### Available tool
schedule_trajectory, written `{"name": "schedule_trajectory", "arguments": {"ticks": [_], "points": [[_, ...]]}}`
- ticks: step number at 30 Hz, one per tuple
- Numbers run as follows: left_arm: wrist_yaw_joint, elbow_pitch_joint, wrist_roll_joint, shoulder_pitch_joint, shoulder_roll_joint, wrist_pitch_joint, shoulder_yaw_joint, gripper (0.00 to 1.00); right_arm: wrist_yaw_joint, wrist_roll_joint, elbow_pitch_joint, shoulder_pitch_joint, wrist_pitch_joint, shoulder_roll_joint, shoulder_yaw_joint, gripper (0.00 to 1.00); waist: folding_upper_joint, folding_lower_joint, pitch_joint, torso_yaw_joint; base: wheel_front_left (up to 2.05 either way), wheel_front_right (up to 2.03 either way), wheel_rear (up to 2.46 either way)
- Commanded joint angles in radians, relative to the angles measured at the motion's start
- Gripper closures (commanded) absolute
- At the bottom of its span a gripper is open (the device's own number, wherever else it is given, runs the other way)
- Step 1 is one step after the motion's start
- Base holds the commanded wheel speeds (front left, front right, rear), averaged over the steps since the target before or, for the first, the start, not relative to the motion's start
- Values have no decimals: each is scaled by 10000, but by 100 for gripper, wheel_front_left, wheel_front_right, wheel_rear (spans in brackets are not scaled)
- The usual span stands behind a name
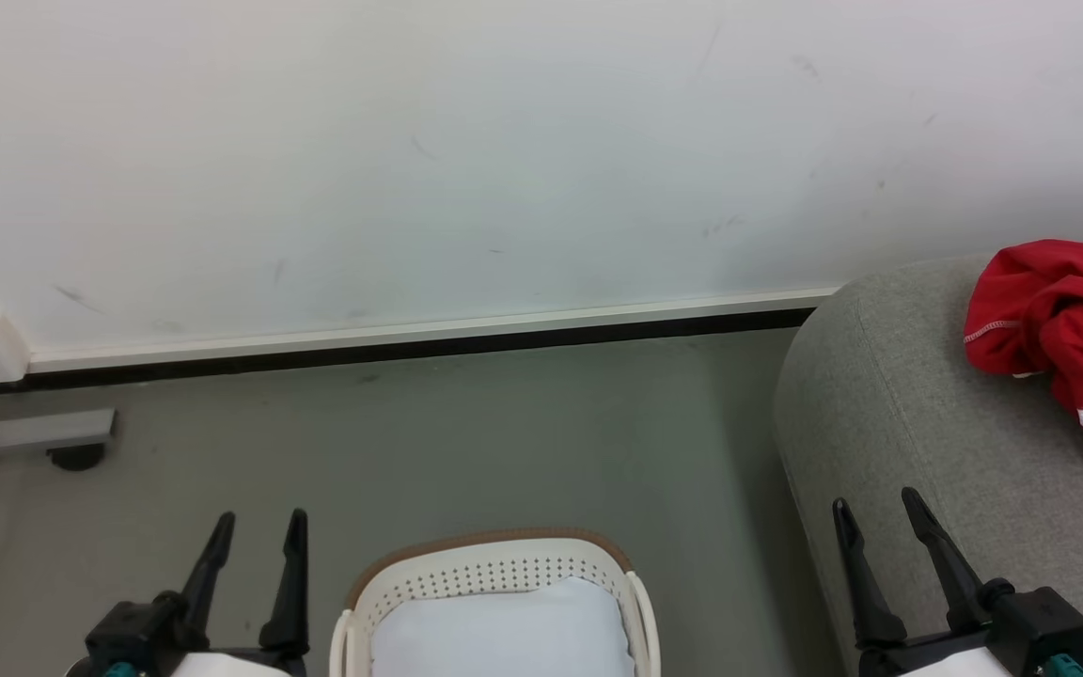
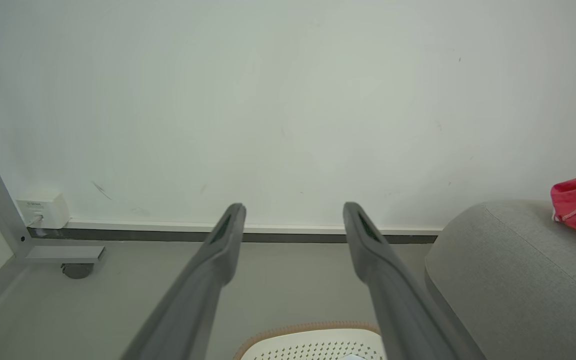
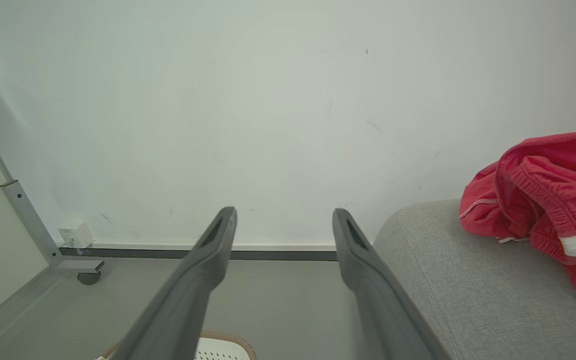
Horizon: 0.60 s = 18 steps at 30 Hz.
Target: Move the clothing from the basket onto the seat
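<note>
White, scuffed wall (image 1: 504, 141) above a grey floor (image 1: 504, 442), with a dark skirting line between them. Left gripper (image 1: 260, 517) at lower left of the head view and right gripper (image 1: 874, 499) at lower right: fingers spread apart, nothing between them, pointing up the frame. Between the two, at bottom centre, stands the brown-rimmed basket (image 1: 494, 543), holding a pale cloth (image 1: 504, 630). Beyond the right gripper, the seat (image 1: 899, 423) occupies the right side. The clothing (image 1: 1059, 310) lies on the seat at the right edge of the frame, well apart from the basket; the task appears complete.

Possible faults: the clothing is cut by the frame edge, so any overhang cannot be judged, and a loose heap on a rounded seat may slide to the floor. A reach into the basket now would take the wrong cloth.

The clothing is bright red and crumpled in folds, with white bands low down and white stitching along a hem. A gathered waistband shows in the right wrist view.
</note>
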Motion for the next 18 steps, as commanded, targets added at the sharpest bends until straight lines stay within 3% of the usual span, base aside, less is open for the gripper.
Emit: {"name": "schedule_trajectory", "arguments": {"ticks": [1, 16, 17, 18], "points": [[18, 44, -8, -33, 10, -5, 18, 0, -24, 32, 44, -164, -34, -7, -2, 0, -1, 0, -3, 15, 0, 0, 0], [17, 169, -78, -58, 83, -5, -7, 0, -24, -24, 110, -226, -33, 8, 41, 0, -1, 0, -37, -38, 0, 0, 0], [-2, 171, -52, -19, 21, 0, -40, 100, 0, 0, 71, -150, 0, 15, 44, 100, -1, 0, -40, -37, 0, 0, 0], [-4, 239, -62, -2, 3, 1, -45, 100, 2, 5, 112, -123, 2, 19, 46, 100, -1, 0, -42, -39, 0, 0, 0]]}}
